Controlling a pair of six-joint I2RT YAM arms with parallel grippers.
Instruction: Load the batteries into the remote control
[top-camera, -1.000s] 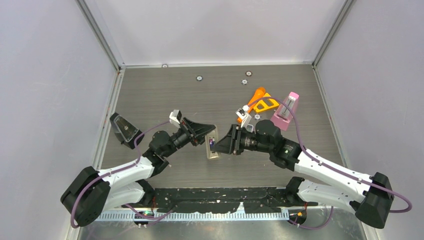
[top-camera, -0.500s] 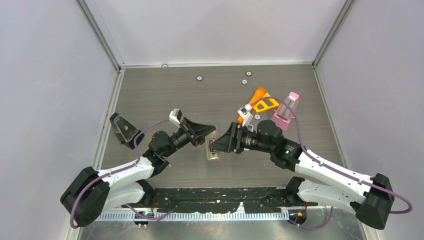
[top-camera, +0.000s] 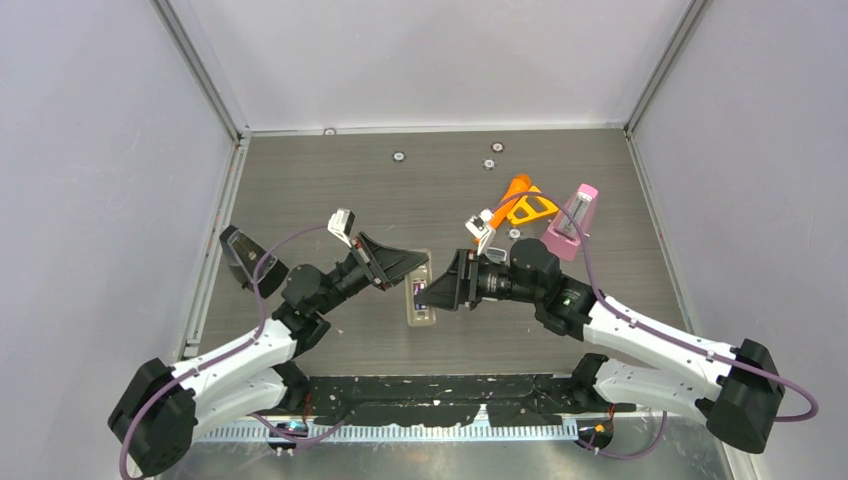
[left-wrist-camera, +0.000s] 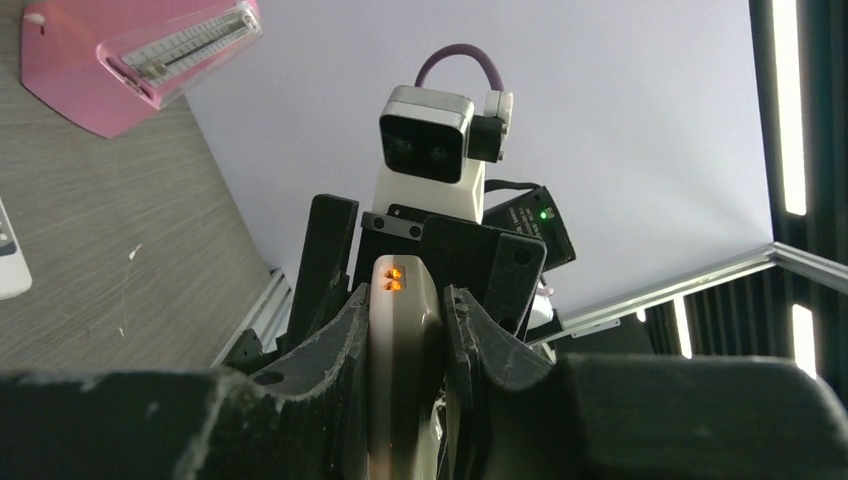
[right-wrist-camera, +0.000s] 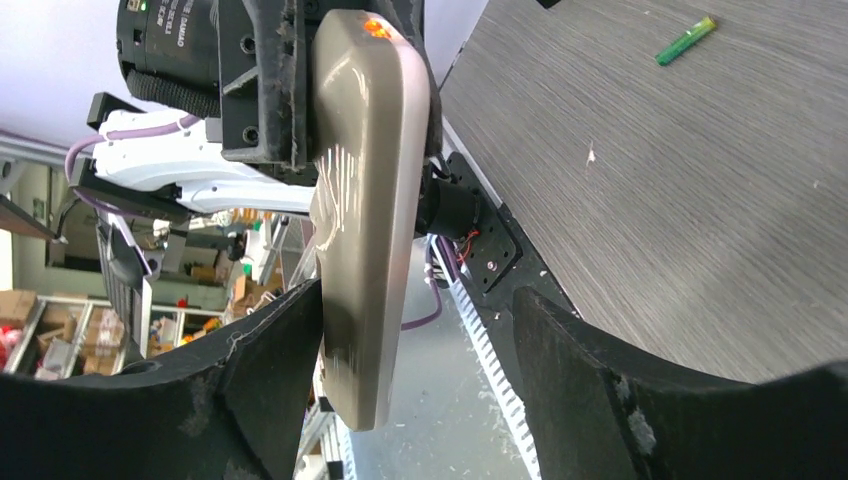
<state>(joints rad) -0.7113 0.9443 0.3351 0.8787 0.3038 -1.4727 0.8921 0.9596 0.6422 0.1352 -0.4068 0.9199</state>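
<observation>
1. Currently the remote (top-camera: 421, 300) is held off the bench (top-camera: 330, 180), pinched by the left tool (left-wrist-camera: 405, 320).
2. Right tool (right-wrist-camera: 400, 330) is spread around the remote's end, with a gap left on one side.
3. Green battery (right-wrist-camera: 686, 40) is seen lying on the bench, well apart from the remote.

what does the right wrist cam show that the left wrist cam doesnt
Only the right wrist view: a green battery lying on the table, and the right gripper open, its fingers apart on either side of the remote. Only the left wrist view: a pink metronome, the other arm's wrist camera, and the left gripper shut on the remote. Both: the remote with its orange light, and the grey table.
</observation>
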